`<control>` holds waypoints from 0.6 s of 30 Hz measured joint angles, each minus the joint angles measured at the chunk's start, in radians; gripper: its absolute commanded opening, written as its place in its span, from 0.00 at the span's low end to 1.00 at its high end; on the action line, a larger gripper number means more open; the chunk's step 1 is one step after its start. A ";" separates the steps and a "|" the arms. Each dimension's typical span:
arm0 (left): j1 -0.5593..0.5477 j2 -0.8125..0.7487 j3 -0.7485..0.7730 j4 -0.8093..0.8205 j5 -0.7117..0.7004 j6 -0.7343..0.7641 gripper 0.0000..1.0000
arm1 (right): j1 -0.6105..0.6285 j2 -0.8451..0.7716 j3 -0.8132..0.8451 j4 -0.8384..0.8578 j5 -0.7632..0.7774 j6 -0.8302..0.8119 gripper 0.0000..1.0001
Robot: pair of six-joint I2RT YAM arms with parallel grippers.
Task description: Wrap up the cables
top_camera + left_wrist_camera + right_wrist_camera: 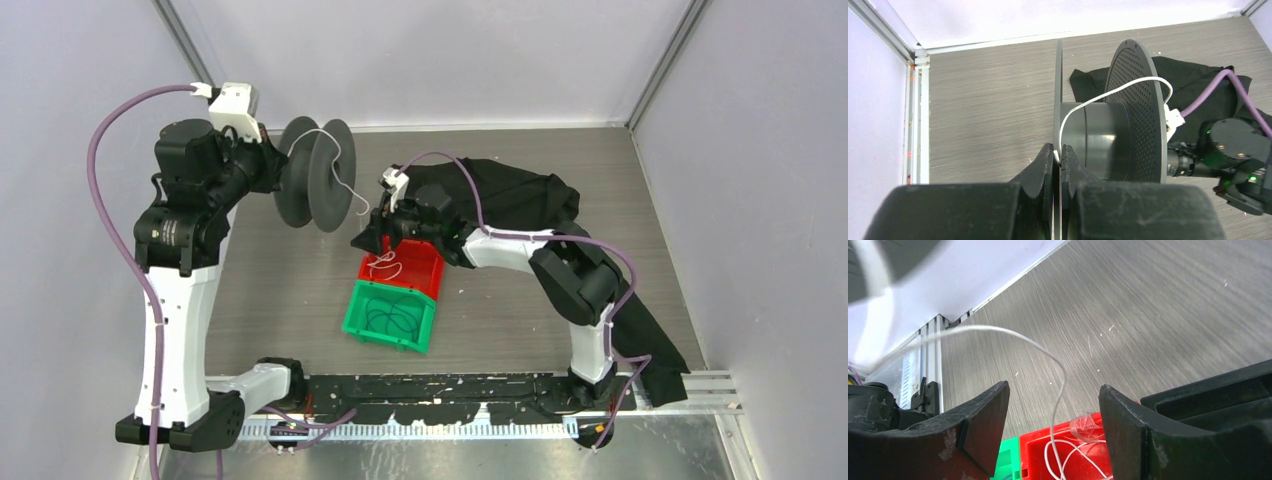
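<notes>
One thin white cable; round perforated spool

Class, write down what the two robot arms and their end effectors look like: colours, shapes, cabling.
The left arm and right arm have white links joined by black rounded joints on black bases. A purple hose loops along each. The left end effector and right end effector each have two black, scuffed, wedge-shaped fingers.

No writing, label or number is readable anywhere; the ruled strip at the near edge of the table shows only ticks.
</notes>
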 measured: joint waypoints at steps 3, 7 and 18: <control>0.000 0.000 0.010 0.000 0.004 -0.011 0.00 | 0.003 0.039 0.000 0.017 0.002 0.018 0.51; 0.000 0.000 0.018 -0.004 0.009 -0.025 0.00 | 0.003 0.064 0.000 0.047 0.010 0.050 0.03; 0.000 -0.008 0.023 -0.014 -0.042 -0.036 0.00 | -0.030 -0.210 -0.091 -0.071 0.156 -0.016 0.01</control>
